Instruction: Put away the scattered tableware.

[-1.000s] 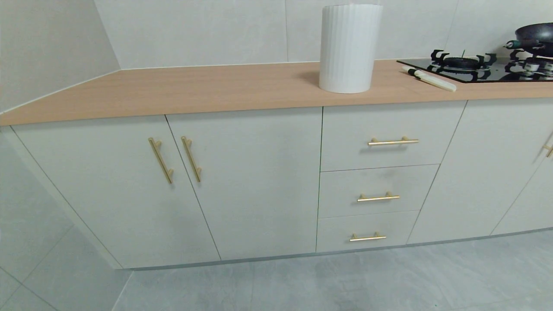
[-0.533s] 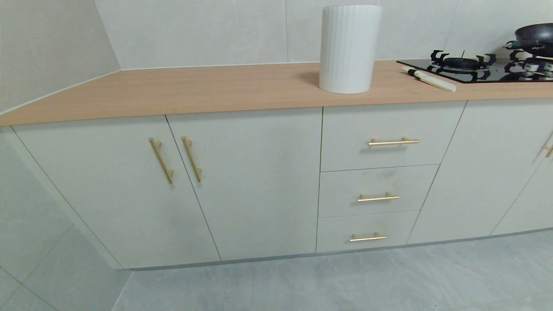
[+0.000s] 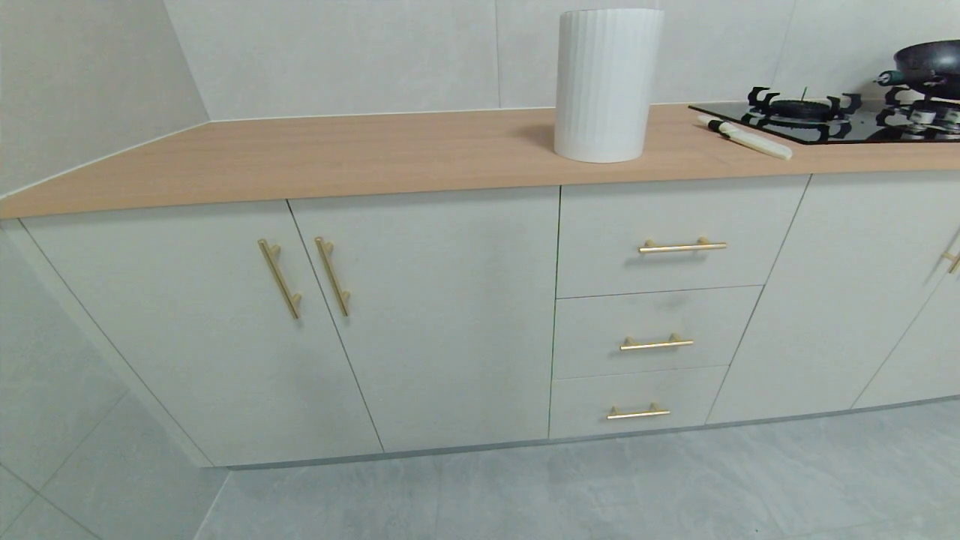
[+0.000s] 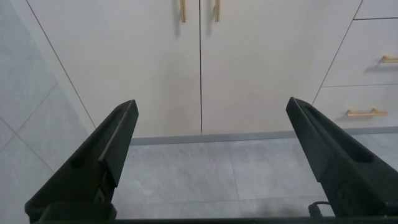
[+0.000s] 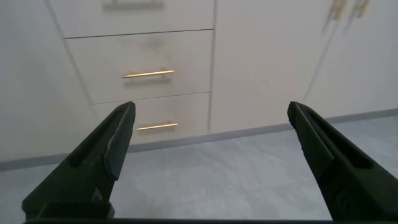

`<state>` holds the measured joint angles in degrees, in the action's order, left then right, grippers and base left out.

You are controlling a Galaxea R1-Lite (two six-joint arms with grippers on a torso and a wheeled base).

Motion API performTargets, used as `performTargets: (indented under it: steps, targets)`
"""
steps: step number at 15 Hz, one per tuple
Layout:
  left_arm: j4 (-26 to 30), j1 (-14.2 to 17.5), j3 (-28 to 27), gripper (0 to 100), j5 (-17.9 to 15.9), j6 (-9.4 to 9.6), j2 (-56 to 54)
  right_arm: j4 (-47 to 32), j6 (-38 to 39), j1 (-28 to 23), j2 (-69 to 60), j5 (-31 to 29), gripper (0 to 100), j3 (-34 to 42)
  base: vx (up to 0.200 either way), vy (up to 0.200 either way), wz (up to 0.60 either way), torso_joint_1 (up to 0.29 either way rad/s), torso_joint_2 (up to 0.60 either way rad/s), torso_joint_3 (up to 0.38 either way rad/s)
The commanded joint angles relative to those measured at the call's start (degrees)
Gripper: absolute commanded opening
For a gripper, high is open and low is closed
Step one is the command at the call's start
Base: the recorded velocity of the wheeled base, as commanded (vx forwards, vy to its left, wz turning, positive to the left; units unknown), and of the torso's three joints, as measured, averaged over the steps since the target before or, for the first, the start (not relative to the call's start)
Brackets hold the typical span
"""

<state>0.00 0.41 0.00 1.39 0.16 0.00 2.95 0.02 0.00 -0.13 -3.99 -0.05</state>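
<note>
1. Nothing's budged since the earlier frames: the knife, the container and the cabinets all sit right where they were.
2. Left end effector [image 4: 211, 107] is spread wide, gripping nothing and touching nothing. It's down low, facing the double cabinet doors [image 4: 200, 62] above the floor [image 4: 205, 174].
3. Right end effector [image 5: 211, 109] is the same deal, wide apart and empty, pointed at the lower drawers [image 5: 140, 65].
4. The knife [image 3: 745, 138] lies flat up on the counter [image 3: 337, 154], between the white ribbed container [image 3: 607, 84] and the hob [image 3: 825, 120], just beside the hob and well apart from both end effectors.

Cream knife [image 3: 744, 138], lying flat on wooden countertop [image 3: 337, 157], just beside hob [image 3: 825, 124]
</note>
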Motion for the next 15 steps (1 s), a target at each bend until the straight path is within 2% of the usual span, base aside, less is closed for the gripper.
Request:
performTargets:
  steps: [1, 2, 9, 15]
  targets:
    - [0.00, 0.02, 0.00, 100, 0.02, -0.25, 0.00, -0.66, 0.77, 0.00, 0.13, 2.76, 100, 0.05, 0.000, 0.000, 0.00, 0.000, 0.00, 0.000]
    - [0.00, 0.02, 0.00, 100, 0.02, -0.33, 0.00, -3.92, 0.68, 0.00, 0.13, 4.34, 100, -0.13, 0.000, 0.000, 0.00, 0.000, 0.00, 0.000]
    - [0.00, 0.02, 0.00, 100, 0.02, 0.19, 0.00, -2.95, 0.50, 0.00, 0.13, 4.34, 100, 0.05, 0.000, 0.000, 0.00, 0.000, 0.00, 0.000]
    - [-0.09, 0.02, 0.00, 100, 0.02, -0.07, 0.00, -2.95, 0.50, 0.00, 0.13, 4.34, 100, 0.05, 0.200, 0.000, 0.00, -0.002, 0.00, 0.000]
